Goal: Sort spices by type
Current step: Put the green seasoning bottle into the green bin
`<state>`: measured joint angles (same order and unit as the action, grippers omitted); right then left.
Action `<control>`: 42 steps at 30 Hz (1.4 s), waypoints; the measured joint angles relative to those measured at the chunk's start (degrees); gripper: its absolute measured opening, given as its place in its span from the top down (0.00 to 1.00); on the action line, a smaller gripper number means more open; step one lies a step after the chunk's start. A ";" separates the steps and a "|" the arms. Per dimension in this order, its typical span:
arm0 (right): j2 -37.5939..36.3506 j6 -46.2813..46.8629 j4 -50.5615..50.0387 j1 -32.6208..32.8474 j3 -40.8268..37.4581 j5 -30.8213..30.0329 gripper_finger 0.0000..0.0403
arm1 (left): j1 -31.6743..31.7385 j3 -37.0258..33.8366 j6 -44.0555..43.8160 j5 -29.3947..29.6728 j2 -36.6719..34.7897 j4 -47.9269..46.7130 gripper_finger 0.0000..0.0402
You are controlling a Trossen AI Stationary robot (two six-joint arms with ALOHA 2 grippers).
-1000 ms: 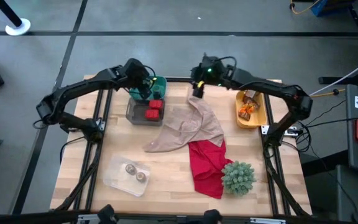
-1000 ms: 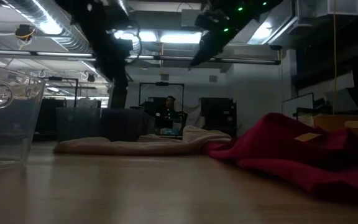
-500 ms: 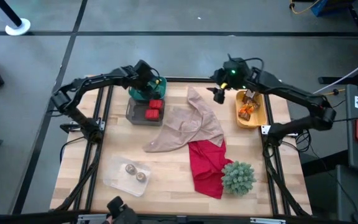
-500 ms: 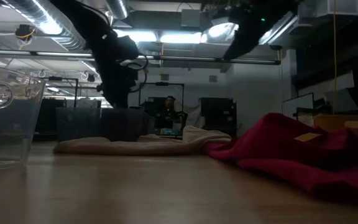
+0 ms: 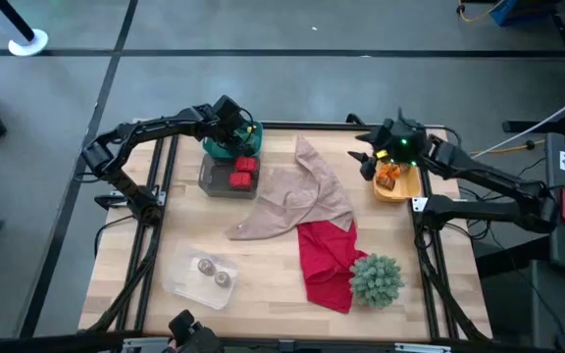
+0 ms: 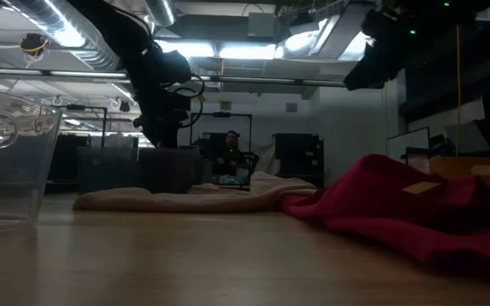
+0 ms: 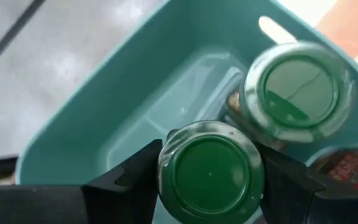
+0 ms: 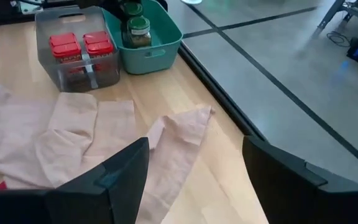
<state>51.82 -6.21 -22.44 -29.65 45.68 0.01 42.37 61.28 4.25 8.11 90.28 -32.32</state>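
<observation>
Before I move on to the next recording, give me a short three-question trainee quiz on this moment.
1. True or false: the left end effector is shut on a green-lidded jar inside the teal bin.
2. What do the two red-lidded tins sit in?
A. the clear grey bin
B. the yellow tray
C. the clear tray
3. Fill in: the right end effector is open and holds ____.

Key: 1 true; 2 A; 3 nothing.
</observation>
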 joint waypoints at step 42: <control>-31.02 7.36 9.16 0.02 -24.50 7.13 0.36 | 0.11 -0.02 -10.23 3.22 -1.03 -4.35 0.48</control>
<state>20.80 1.14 -13.28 -29.63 21.18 7.14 42.48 61.25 -5.98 11.33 89.25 -36.68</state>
